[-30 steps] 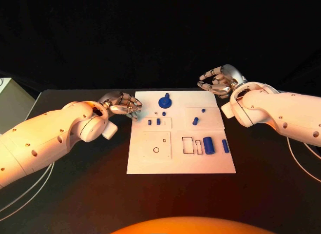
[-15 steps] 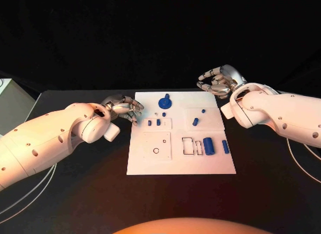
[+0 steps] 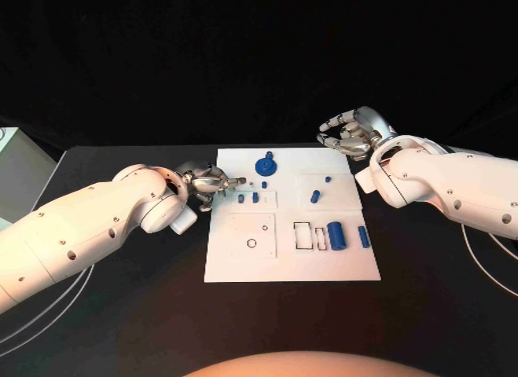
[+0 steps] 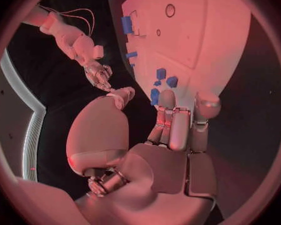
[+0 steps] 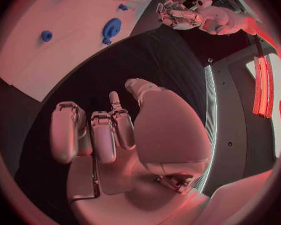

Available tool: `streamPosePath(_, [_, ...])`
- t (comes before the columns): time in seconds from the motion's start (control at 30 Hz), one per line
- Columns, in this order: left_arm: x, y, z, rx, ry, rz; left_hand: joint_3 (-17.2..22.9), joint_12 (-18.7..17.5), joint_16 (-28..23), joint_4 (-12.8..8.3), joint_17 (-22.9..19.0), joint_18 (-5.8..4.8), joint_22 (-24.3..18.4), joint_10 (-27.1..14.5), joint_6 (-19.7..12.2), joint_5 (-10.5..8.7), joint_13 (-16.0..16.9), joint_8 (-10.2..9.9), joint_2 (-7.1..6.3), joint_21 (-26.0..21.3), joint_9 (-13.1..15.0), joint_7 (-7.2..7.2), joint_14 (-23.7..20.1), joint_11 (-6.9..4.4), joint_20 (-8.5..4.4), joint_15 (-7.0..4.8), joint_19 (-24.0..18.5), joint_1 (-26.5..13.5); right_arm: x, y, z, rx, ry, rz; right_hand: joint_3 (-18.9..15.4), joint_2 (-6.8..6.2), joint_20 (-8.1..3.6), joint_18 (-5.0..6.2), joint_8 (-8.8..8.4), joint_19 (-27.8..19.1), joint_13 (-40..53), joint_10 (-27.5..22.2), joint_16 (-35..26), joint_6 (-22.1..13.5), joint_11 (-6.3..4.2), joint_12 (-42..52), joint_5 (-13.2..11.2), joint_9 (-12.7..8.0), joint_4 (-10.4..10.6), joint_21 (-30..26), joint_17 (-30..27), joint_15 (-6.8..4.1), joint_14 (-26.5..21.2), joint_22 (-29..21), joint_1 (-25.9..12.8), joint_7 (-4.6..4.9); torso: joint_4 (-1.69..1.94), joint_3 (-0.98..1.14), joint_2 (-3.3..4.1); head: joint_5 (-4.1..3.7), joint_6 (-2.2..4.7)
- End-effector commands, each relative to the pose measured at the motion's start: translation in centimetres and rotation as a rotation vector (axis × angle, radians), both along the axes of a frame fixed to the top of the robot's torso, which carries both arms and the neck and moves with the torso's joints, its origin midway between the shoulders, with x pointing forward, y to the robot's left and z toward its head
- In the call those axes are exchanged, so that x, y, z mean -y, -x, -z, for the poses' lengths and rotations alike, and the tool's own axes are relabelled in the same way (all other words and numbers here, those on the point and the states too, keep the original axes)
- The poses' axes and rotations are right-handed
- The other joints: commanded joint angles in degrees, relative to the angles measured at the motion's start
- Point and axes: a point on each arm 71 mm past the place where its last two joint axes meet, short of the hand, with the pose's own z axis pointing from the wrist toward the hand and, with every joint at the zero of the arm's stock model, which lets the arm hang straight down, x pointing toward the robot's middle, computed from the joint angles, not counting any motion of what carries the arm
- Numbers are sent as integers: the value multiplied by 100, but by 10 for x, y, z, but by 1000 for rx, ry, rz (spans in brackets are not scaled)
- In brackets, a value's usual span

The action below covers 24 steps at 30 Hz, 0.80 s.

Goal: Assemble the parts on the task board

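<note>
The white task board [image 3: 238, 259] lies in the middle of the black table. On it are a large round blue part [image 3: 266, 165], two small blue pegs [image 3: 248, 197], a blue cylinder [image 3: 338, 234] and several other small blue pieces. My left hand [image 3: 205, 186] reaches over the board's left edge, fingers stretched towards the two pegs, and holds nothing. In the left wrist view its fingertips [image 4: 167, 99] lie just short of the blue parts [image 4: 160, 74]. Beyond the board's far right corner, my right hand [image 3: 351, 133] hovers with its fingers curled in and nothing in it.
A white box [image 3: 7, 169] stands off the table's left side. Black table surface lies on both sides of the board and in front of it. The right wrist view shows the board [image 5: 59, 40] and my left hand [image 5: 178, 15] beyond it.
My left hand has moved right, from beside the board to over its left edge near the two small pegs. The right hand has stayed where it was.
</note>
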Motion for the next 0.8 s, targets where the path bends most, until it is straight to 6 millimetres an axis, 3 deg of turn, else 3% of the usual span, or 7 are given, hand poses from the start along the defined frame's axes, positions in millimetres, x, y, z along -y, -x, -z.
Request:
streamPosePath(0.03, [1,1,3,-1,-155,34,-155,65,64,14,247,-148,248,94,93,56,38,18,73,202,-37,-32,153,-4,-8,-15,159,150,-2,0,1,-1,5,-17,50,-25,-22,36,27,151,788,0,-19,-21,-2,8,41,-3,3,-22,1083,-9,498,234,48,-3,0,1,1,-3,-6])
streamPosePath(0.23, [4,-2,4,4,-203,45,-178,118,107,14,464,-188,447,171,187,120,113,15,225,366,-79,-64,278,-34,-27,-40,273,329,-2,0,2,-4,8,-16,82,-38,-23,37,26,152,787,2,-21,-25,-1,9,86,-4,-6,-31,1080,-9,498,227,34,-2,-2,3,2,-3,-20])
streamPosePath(0.43, [6,-6,4,2,-232,53,-59,267,134,14,615,-206,557,445,318,141,551,61,356,462,-77,-126,363,-91,-61,-86,322,412,-2,0,3,-6,9,-16,99,-46,-24,36,25,155,787,3,-19,-26,-2,10,112,-5,-11,-29,1084,-9,499,230,26,-1,0,6,0,3,-36])
streamPosePath(0.8, [15,-13,4,-16,-234,61,223,322,144,20,698,-216,613,533,361,120,771,88,307,513,-63,-150,403,-113,-85,-110,330,396,-4,0,4,-9,11,-17,122,-55,-24,35,26,158,799,17,-17,-27,-2,23,145,-5,-19,-27,1089,-9,501,232,15,-1,1,-2,9,10,-59])
